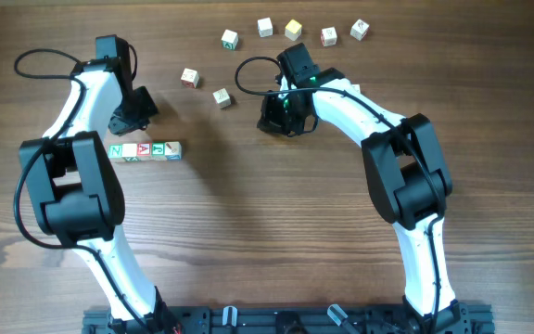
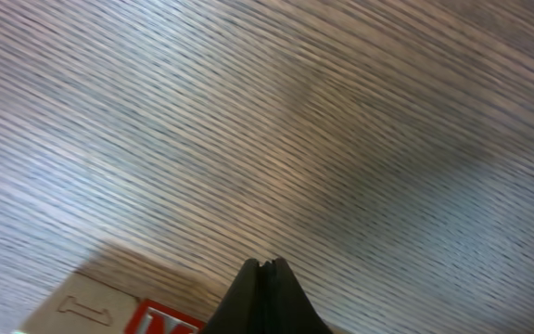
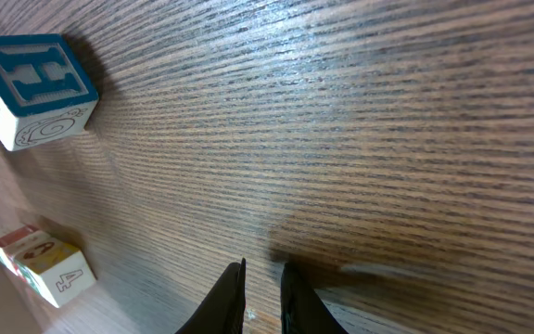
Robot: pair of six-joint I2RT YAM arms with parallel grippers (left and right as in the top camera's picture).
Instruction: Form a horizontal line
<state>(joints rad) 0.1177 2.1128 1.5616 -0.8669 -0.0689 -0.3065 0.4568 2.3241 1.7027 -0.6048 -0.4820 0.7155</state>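
Row of five small white letter cubes [image 1: 145, 150]: straight, lying on wooden table [image 1: 276, 232], left side. Left gripper [image 2: 265, 274]: just beyond row, fingers together, empty. Right gripper [image 3: 262, 275]: fingers narrowly apart, empty. Step: line apparently formed; next, withdraw without nudging it.

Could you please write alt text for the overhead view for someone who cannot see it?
A row of five letter cubes lies on a wooden table beside the left arm. Seven loose cubes lie scattered beyond, near the right arm.
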